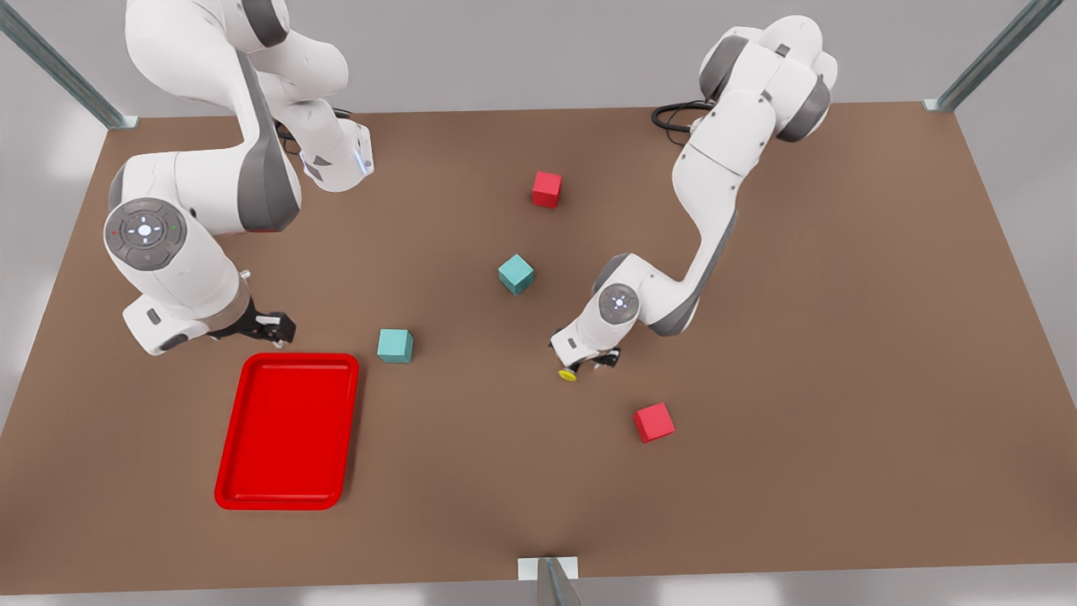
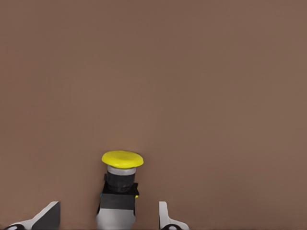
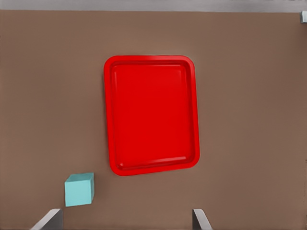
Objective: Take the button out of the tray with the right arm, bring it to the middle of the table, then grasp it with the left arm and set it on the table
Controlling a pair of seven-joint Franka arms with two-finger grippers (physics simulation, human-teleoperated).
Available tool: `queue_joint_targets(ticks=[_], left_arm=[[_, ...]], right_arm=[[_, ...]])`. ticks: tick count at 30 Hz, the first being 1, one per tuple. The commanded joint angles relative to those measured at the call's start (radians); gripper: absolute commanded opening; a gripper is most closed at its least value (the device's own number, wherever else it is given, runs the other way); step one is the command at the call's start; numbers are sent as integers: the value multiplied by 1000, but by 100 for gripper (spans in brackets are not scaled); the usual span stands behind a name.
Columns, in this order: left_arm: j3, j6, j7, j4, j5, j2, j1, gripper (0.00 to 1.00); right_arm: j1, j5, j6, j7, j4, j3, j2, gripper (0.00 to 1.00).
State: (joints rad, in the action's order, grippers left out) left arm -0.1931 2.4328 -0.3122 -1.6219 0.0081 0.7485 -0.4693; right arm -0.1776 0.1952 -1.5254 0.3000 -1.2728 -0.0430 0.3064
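Currently on the table [image 1: 841,337]: two red cubes [image 1: 547,188] [image 1: 654,422], two teal cubes [image 1: 516,273] [image 1: 395,345], one red tray [image 1: 289,430], one button [image 1: 569,374].

Left gripper [image 1: 589,364] sits low near table centre, arm folded down from the far edge, fingers [image 2: 165,216] spread wide either side of the button [image 2: 121,184], apart from it; whether the button rests on the table, cannot tell.

Right gripper [image 1: 273,328] hangs at the tray's 12 o'clock rim, fingers [image 3: 199,219] wide, holding nothing.

Tray [image 3: 151,114] bare inside; teal cube [image 3: 79,189] just beside its corner. Open brown surface at 3 o'clock of the button.

4 cubes [image 1: 516,274] mid-table, rest open
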Motion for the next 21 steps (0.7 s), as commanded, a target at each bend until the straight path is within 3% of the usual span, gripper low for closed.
queue_joint_targets(ticks=[1, 21], left_arm=[[0, 58, -128, -7, 4, 0, 0, 100], [-3, 98, -59, 17, 4, 55, 0, 100]], right_arm=[[-3, 0, 1, -173, 1, 0, -1, 100], [-36, 1, 14, -185, -10, -2, -1, 100]])
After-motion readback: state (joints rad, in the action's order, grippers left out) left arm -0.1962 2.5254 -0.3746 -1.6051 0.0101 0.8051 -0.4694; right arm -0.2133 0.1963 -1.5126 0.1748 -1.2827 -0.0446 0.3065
